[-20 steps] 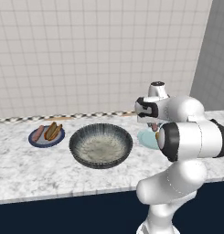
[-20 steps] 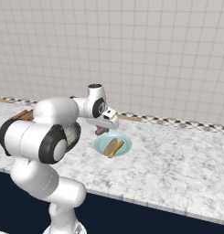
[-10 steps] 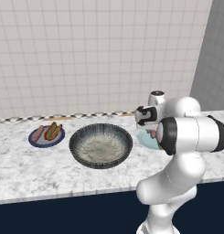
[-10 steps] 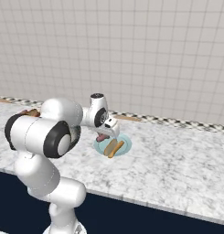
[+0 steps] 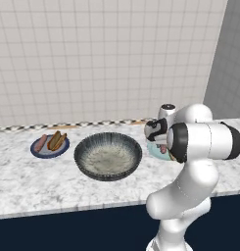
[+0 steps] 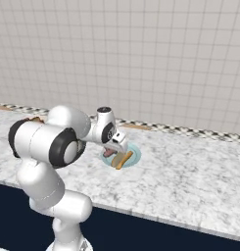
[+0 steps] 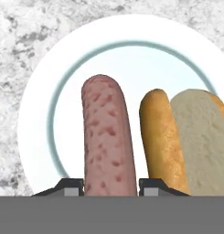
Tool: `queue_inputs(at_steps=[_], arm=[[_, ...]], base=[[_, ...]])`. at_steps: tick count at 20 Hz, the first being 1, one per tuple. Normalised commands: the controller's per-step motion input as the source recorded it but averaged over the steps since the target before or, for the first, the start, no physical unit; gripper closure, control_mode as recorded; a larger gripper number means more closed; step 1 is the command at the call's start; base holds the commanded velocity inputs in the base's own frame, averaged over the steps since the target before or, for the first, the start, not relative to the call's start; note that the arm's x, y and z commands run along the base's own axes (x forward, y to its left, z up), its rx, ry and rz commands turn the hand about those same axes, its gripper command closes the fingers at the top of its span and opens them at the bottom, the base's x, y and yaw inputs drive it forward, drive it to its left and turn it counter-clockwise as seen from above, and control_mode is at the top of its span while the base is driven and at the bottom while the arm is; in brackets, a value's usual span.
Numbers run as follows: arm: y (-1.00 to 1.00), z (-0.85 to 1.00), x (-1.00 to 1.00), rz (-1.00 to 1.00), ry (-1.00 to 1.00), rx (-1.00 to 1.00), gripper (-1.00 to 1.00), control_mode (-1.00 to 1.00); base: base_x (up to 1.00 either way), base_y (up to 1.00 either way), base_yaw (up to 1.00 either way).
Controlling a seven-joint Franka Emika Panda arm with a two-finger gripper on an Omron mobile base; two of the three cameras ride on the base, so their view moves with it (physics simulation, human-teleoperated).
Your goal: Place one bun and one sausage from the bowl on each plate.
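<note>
Hovering low over the pale blue plate (image 7: pixel 35 114) on the marble tabletop (image 5: pixel 23 181), end effector (image 7: pixel 111 185) pinching a pink sausage (image 7: pixel 106 141) between its two dark fingertips (image 7: pixel 70 186). Lying just beside the sausage on that plate, a golden bun (image 7: pixel 189 137). Sitting left of it, the large grey bowl (image 5: pixel 108 156), and farther left the navy plate (image 5: pixel 50 146), carrying its own bun and sausage.

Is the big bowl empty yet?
Empty: the bowl shows only its speckled inside, no bun or sausage.
</note>
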Motion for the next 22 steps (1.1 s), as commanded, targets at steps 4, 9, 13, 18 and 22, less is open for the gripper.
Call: queue_inputs(at_steps=[4,9,13,18,22], arm=[[0.0,-0.12,0.01,0.0,-0.01,0.0,-1.0,-1.0],[0.0,0.12,0.01,0.0,0.0,0.0,-1.0,-1.0],[-0.03,0.6,-0.13,0.0,-0.02,0.0,-1.0,-1.0],[-0.21,0.66,-0.26,-0.03,0.0,0.0,-1.0,-1.0],[-0.22,0.64,-0.3,-0.04,0.0,0.0,-1.0,-1.0]], base=[[0.0,0.0,0.0],[0.0,0.0,0.0],[0.0,0.0,0.0],[0.0,0.0,0.0],[0.0,0.0,0.0]])
